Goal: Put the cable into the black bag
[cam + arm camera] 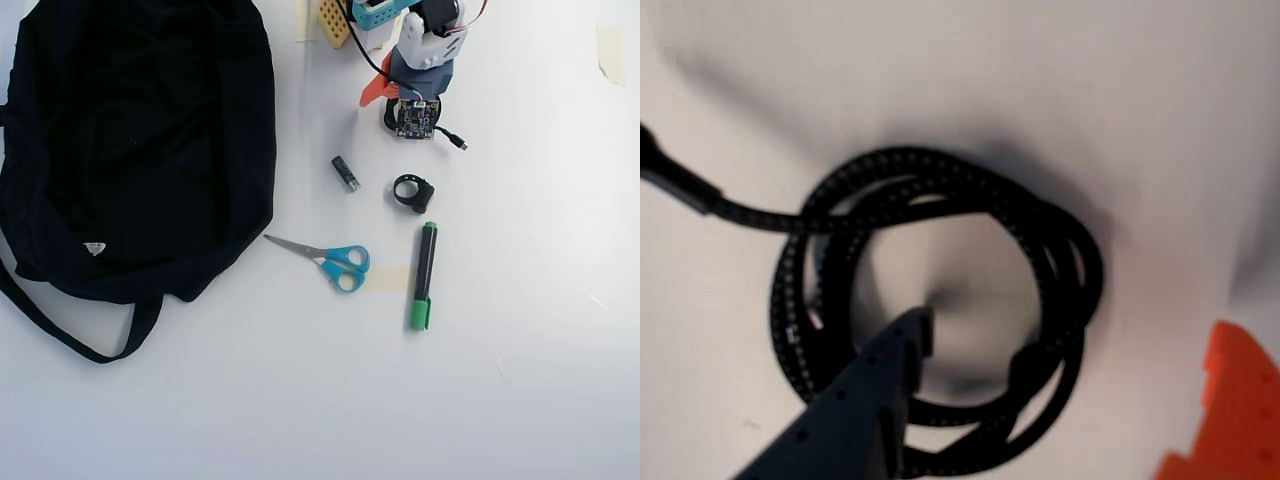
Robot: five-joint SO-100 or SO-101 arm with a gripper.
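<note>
Braided black cord, the coiled cable (940, 300), filled my wrist view, lying flat on the white bench (960, 70) with its plug end trailing off to that view's left. My pincer (1060, 380) stood wide: the dark blue finger (870, 400) reached down inside the loop and the orange finger (1230, 410) sat outside it at the right, so the right-hand strands lay between them, not yet gripped.

Overhead, my arm hid most of the coil; only the plug tail (452, 138) showed beside it. Nearer the middle lay a small black wristwatch, a short dark stick (345, 173), a green marker (424, 276) and blue-handled scissors (330, 260). Well apart, at that view's left, spread the large black fabric bag (140, 140).

I judged the risks plain: closing could catch only one strand, letting the coil unwind and drag, and the loose plug might snag the bag's rim during the long carry.
</note>
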